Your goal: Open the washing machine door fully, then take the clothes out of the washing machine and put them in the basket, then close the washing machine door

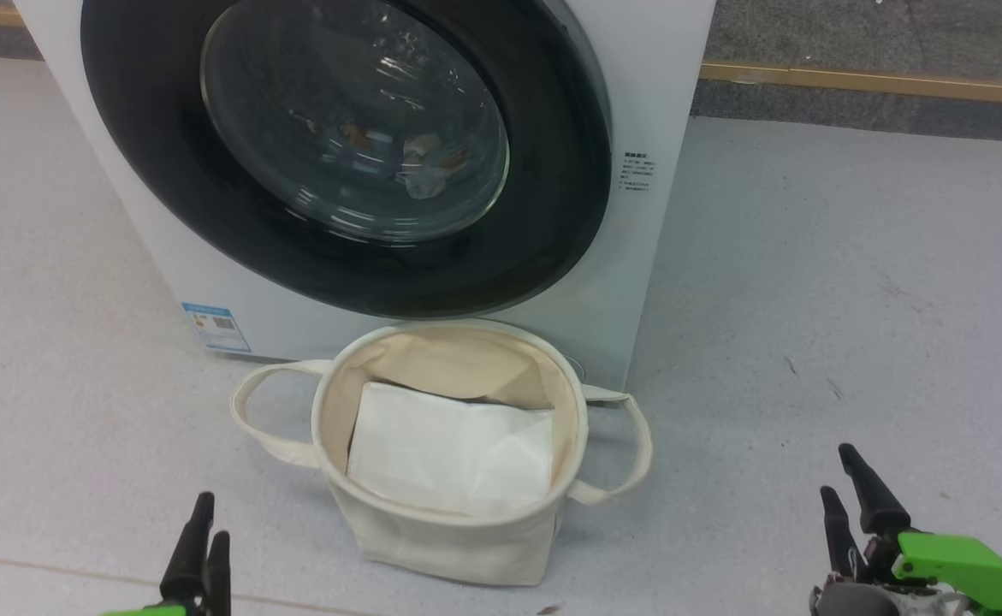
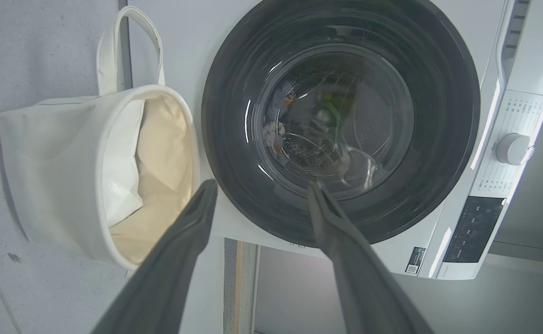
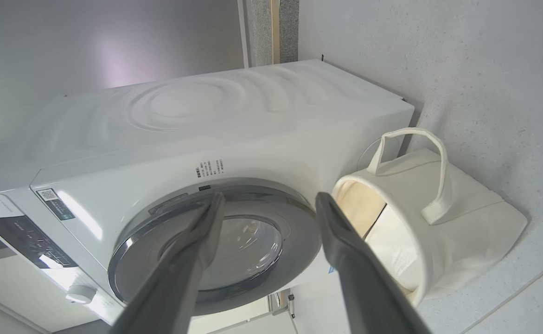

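- Though my head view crops its top, the washing machine [image 1: 637, 257] shows its dial [image 2: 512, 148] and control panel [image 2: 475, 229] in my left wrist view.
- The washing machine door [image 1: 150, 154] sits slightly ajar from the front.
- The basket [image 1: 449, 539] stands on the floor [image 1: 809, 299] just before the washer, with a folded sheet [image 1: 449, 458] inside.
- The clothes [image 1: 423, 167] lie in the drum behind the glass.
- My left gripper [image 2: 262, 185] and right gripper [image 3: 270, 197] are both released and empty, fingers spread, clear of the door.
- The head view catches the blue sticker [image 1: 216, 327], and the right wrist view a bit of it.
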